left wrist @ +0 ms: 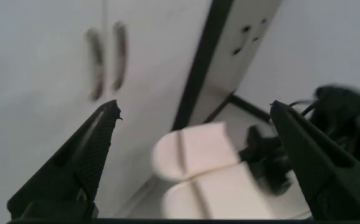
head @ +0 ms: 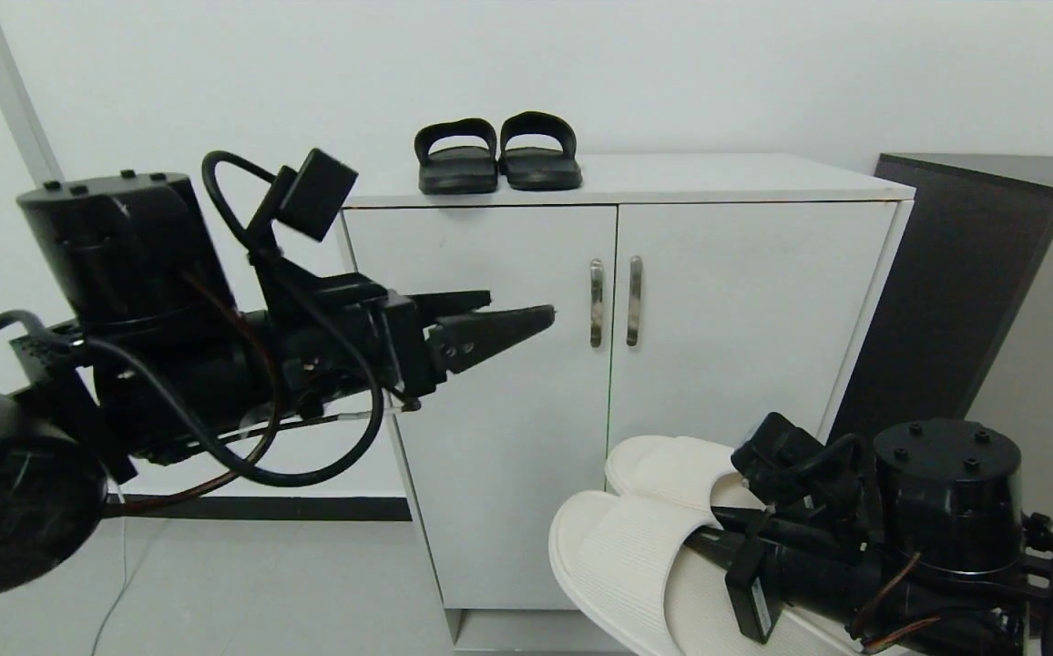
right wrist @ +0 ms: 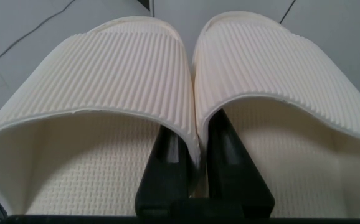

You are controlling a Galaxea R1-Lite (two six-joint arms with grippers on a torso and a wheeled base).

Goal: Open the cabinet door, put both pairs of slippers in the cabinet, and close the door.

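Note:
The white cabinet (head: pixel 508 437) has both doors closed, with two metal handles (head: pixel 615 302) side by side at the middle. A pair of black slippers (head: pixel 496 155) rests on its top. My left gripper (head: pixel 522 307) is open in front of the left door, at handle height and a little left of the handles (left wrist: pixel 105 59). Low at the front right, my right gripper (right wrist: pixel 195 155) is shut on the pair of white slippers (head: pixel 636 547), one finger (right wrist: pixel 167 155) inside each slipper, pinching their touching inner sides. The white slippers (left wrist: pixel 198 162) hang in front of the cabinet's lower right door.
A dark grey cabinet (head: pixel 964 301) stands right against the white cabinet's right side. A white wall is behind, with a black baseboard (head: pixel 262 507) at the left. Grey tiled floor (head: pixel 262 583) lies open to the left of the cabinet.

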